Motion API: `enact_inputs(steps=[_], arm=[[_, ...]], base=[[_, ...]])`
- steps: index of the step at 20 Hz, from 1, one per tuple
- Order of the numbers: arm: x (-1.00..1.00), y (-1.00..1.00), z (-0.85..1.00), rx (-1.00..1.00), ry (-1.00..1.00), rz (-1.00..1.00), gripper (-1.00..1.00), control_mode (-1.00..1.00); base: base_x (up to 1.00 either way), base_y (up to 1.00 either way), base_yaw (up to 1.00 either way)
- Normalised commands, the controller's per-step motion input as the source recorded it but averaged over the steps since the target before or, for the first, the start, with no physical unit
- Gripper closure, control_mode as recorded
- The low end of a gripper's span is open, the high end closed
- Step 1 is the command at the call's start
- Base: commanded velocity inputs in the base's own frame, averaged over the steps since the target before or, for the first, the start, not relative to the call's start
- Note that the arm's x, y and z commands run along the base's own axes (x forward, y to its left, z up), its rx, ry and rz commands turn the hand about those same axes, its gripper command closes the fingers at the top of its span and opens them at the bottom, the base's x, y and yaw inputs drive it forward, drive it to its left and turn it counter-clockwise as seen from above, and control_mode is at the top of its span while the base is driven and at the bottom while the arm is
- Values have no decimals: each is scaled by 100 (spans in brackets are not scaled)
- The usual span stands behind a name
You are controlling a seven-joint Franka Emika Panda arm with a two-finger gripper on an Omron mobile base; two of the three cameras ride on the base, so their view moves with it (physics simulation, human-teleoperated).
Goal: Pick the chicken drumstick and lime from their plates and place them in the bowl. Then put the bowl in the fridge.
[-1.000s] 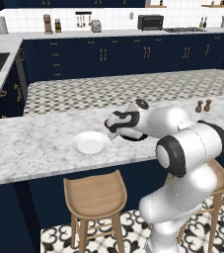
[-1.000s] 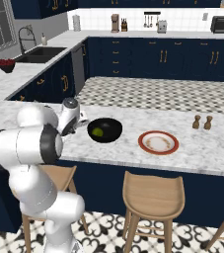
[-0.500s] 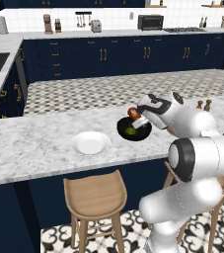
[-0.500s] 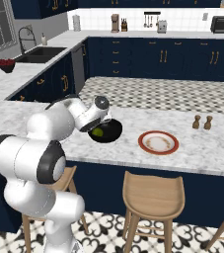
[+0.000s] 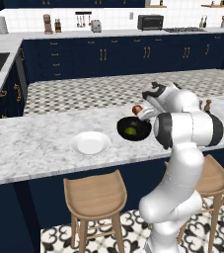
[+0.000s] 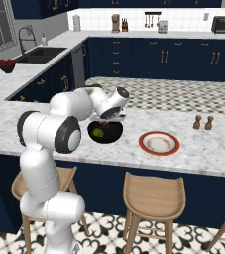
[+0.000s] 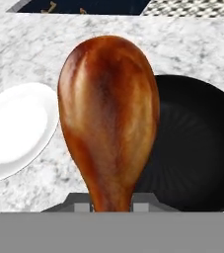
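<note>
The hand (image 5: 142,109) is closed on the chicken drumstick (image 7: 108,118), pinching it at its narrow end so the fat end points away along the fingers. In the left base view the drumstick (image 5: 137,108) shows as a reddish spot just above the far rim of the bowl (image 5: 133,129), which stands on the marble table (image 5: 29,148). The lime (image 5: 130,131) already lies inside the bowl. Seen from the hand, the drumstick hangs over the bowl's edge nearest the plain white plate (image 7: 15,128), partly over bare table between the two. The red-rimmed plate (image 6: 158,143) sits empty on the bowl's other side.

The step in hand appears to be carrying the drumstick to the bowl. The next move likely calls for shifting a little further toward the bowl's centre, lowering, and letting go so the meat drops inside beside the lime rather than catching the rim. After that the bowl itself remains to be taken to the fridge.
</note>
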Motion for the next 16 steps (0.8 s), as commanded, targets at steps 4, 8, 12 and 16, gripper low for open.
enact_inputs(steps=[4, 8, 12, 16], arm=[[60, -1, -66, 1, 8, 0, 100, -100], [50, 0, -71, 0, 6, 0, 100, -100], [36, -3, -40, 0, 6, 0, 100, -100], [8, 0, -31, 0, 5, 0, 100, -100]], base=[[0, 0, 0], [0, 0, 0], [0, 0, 0], [0, 0, 0]])
